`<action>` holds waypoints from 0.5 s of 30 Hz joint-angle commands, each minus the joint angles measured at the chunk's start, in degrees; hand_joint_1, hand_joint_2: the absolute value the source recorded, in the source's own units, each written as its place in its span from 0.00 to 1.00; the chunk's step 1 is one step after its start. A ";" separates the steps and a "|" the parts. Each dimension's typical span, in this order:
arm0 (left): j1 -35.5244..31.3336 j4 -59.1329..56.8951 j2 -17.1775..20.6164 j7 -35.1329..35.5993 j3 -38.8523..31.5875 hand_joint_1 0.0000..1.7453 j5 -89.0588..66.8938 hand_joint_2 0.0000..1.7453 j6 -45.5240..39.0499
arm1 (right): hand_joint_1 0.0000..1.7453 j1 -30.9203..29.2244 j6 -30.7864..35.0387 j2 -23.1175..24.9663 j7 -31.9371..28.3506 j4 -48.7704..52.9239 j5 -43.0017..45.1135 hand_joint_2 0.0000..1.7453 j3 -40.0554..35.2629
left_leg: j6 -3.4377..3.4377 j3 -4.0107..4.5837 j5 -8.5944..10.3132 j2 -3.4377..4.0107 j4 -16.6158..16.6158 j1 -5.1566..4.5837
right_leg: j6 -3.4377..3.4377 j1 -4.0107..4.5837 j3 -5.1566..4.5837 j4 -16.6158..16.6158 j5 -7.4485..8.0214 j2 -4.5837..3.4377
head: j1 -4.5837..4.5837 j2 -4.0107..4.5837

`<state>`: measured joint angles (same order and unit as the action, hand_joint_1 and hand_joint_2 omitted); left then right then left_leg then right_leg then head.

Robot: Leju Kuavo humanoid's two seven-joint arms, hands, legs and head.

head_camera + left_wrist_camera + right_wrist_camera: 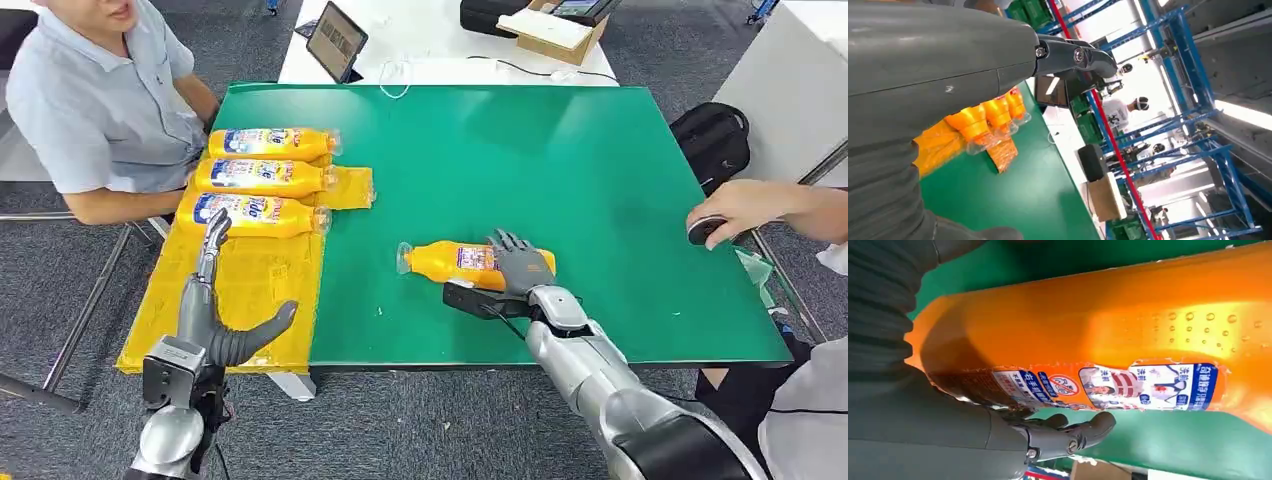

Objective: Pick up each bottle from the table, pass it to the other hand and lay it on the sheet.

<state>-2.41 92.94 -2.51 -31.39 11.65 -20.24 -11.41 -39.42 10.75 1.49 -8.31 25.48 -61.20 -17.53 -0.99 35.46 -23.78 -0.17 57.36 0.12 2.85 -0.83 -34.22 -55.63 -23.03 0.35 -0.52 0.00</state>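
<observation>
Right hand (520,268) grips orange bottle (455,259)

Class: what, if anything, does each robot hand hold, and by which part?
Right hand grips the lying bottle around its base end. Left hand holds nothing.

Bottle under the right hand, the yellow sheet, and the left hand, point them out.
bottle (455,258), head view, on its label.
yellow sheet (255,290), head view, on a bare part.
left hand (215,320), head view, on its palm.
</observation>
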 commanded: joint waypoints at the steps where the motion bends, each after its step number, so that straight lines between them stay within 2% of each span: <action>1: -2.01 -3.63 1.78 0.28 1.15 0.00 0.24 1.00 0.06 | 0.00 -2.94 -2.02 0.46 2.93 -7.14 -1.52 1.00 -3.45 | 0.06 -0.28 -0.08 -0.04 -0.03 0.03 | -0.12 0.03 0.29 0.02 -0.10 0.03 | 0.02 0.00; 3: -2.00 -3.69 1.79 0.33 1.12 0.00 0.24 1.00 0.06 | 0.02 -3.12 -2.66 0.46 3.39 -7.37 -1.81 1.00 -3.76 | 0.04 -0.19 -0.05 -0.01 -0.03 0.01 | -0.09 0.02 0.19 0.02 -0.05 0.00 | 0.00 0.00; 4: -1.97 -3.78 1.75 0.37 1.08 0.00 0.25 1.00 0.06 | 0.32 -3.07 -2.89 0.43 3.63 -7.35 -1.49 1.00 -3.50 | 0.06 -0.31 -0.09 0.00 -0.04 0.02 | -0.13 0.03 0.29 0.01 -0.10 0.00 | 0.00 0.00; 5: -2.00 -3.90 1.75 0.44 1.11 0.00 0.27 1.00 0.13 | 0.79 -3.06 -3.50 0.24 3.65 -7.57 -1.62 1.00 -3.75 | 0.05 -0.24 -0.05 -0.04 -0.05 0.01 | -0.09 0.02 0.24 0.03 -0.07 0.04 | 0.00 0.00; 6: -2.02 -3.95 1.74 0.44 1.14 0.00 0.27 1.00 0.15 | 0.97 -3.08 -3.74 0.19 3.67 -7.66 -1.59 1.00 -3.75 | 0.07 -0.33 -0.08 -0.06 -0.05 0.03 | -0.13 0.03 0.33 0.03 -0.11 0.05 | 0.00 0.00; 7: -2.03 -4.03 1.66 0.44 1.08 0.00 0.32 1.00 0.29 | 1.00 -3.09 -4.45 0.04 3.59 -7.85 -1.57 1.00 -3.76 | 0.06 -0.28 -0.07 -0.08 -0.03 0.03 | -0.11 0.03 0.30 0.01 -0.10 0.07 | 0.00 0.00; 15: -1.86 -4.00 1.67 0.46 1.31 0.00 0.40 1.00 0.51 | 1.00 -2.90 -5.20 -0.13 3.78 -8.12 -1.48 1.00 -3.80 | 0.05 -0.38 -0.07 -0.09 -0.06 0.03 | -0.11 0.03 0.39 0.06 -0.10 0.08 | 0.02 0.00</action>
<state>-2.53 92.26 -1.99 -31.19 11.69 -19.89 -11.19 -41.91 6.78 1.64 -4.96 22.67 -62.80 -19.47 -0.99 35.37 -23.78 -0.17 57.36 0.12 2.85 -0.84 -34.14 -55.62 -23.04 0.36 -0.50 0.00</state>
